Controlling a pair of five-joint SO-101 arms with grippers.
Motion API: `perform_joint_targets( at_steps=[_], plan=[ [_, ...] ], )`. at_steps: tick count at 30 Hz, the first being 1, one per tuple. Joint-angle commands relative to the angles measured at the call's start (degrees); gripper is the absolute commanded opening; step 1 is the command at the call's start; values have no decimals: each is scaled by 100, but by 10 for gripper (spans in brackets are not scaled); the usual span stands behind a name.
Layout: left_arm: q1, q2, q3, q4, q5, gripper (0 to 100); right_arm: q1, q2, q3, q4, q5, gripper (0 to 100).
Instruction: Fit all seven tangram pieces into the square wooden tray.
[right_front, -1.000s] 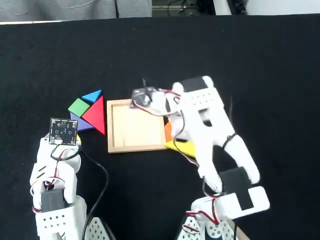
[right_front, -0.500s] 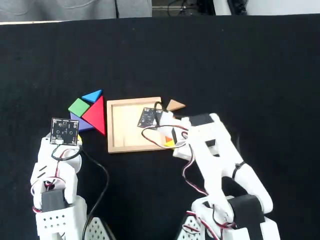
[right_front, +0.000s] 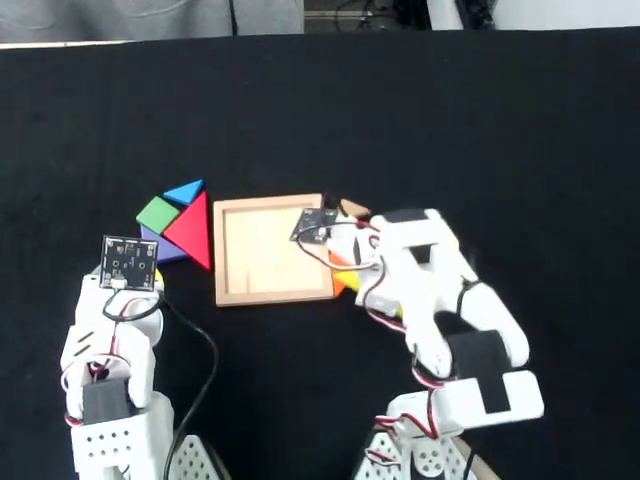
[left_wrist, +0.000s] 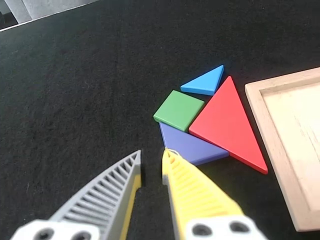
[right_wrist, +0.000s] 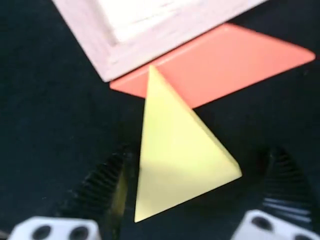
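Since the yellow triangle lies just off the tray at its 4 o'clock corner, against the orange parallelogram, the right gripper hangs over it, jaws apart on either side, apparently ready to pinch. The left gripper, barely parted, sits at the tray's 8 o'clock.

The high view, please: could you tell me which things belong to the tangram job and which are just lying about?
Belong to the job:
wooden tray
red triangle
green square
blue triangle
purple piece
yellow triangle
orange parallelogram
brown piece

Just lying about:
black table cover
cables behind the table
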Motion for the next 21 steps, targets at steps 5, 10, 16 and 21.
perform_joint_targets(
  at_steps=[5, 10, 16, 21],
  plan=[
    [84, -44, 110, 26, -9, 80, 176, -4, -374, 53, -88, 382],
    [92, -44, 110, 26, -9, 80, 316, 31, -532, 70, -765, 382],
    [92, -44, 110, 26, -9, 80, 422, 57, -716, 97, -1248, 383],
    [75, -44, 110, 26, -9, 80, 422, 57, -716, 70, -1600, 386]
  ],
)
